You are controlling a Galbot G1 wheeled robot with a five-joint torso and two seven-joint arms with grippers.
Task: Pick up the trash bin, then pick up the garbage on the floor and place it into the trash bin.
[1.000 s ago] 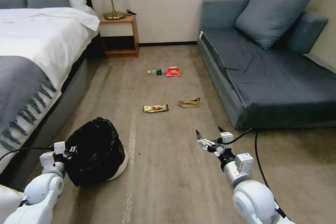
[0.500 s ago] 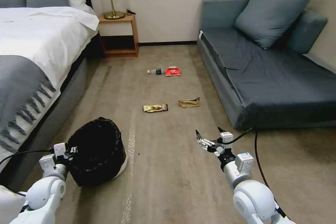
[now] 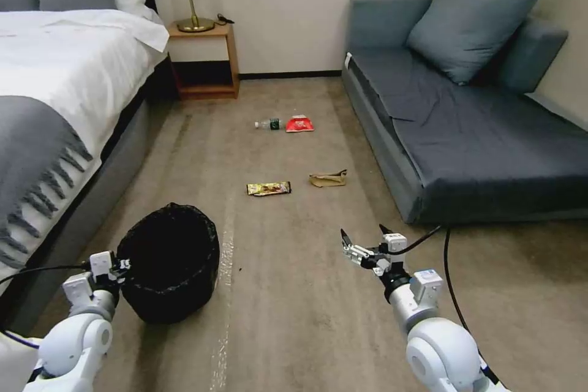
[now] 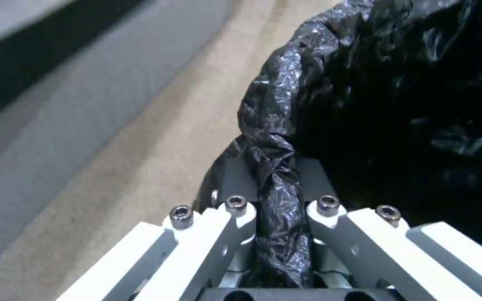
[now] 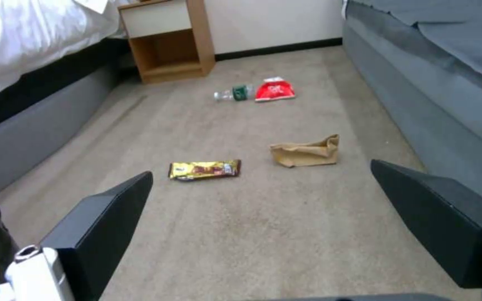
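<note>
At the lower left of the head view, the left gripper (image 3: 116,267) is clamped on the near rim of the trash bin (image 3: 170,260), which stands upright with its black liner hiding the body. The left wrist view adds the detail of that grip: a pinched fold of crinkly black bag (image 4: 277,196) runs between the two fingers (image 4: 232,179). At lower centre-right, the right gripper (image 3: 362,237) hangs above the carpet with its jaws spread wide and nothing in them.

Farther up the floor lies the garbage: a gold-brown wrapper (image 3: 268,188) mid-frame, with a crumpled paper bag (image 3: 327,179) to its right, well apart from the bin. Beyond, a clear bottle (image 3: 267,124) lies just beside a red packet (image 3: 299,125). The right wrist view frames all four between its dark fingertips (image 5: 107,217), the bottle's green label (image 5: 242,91) plainer there.
</note>
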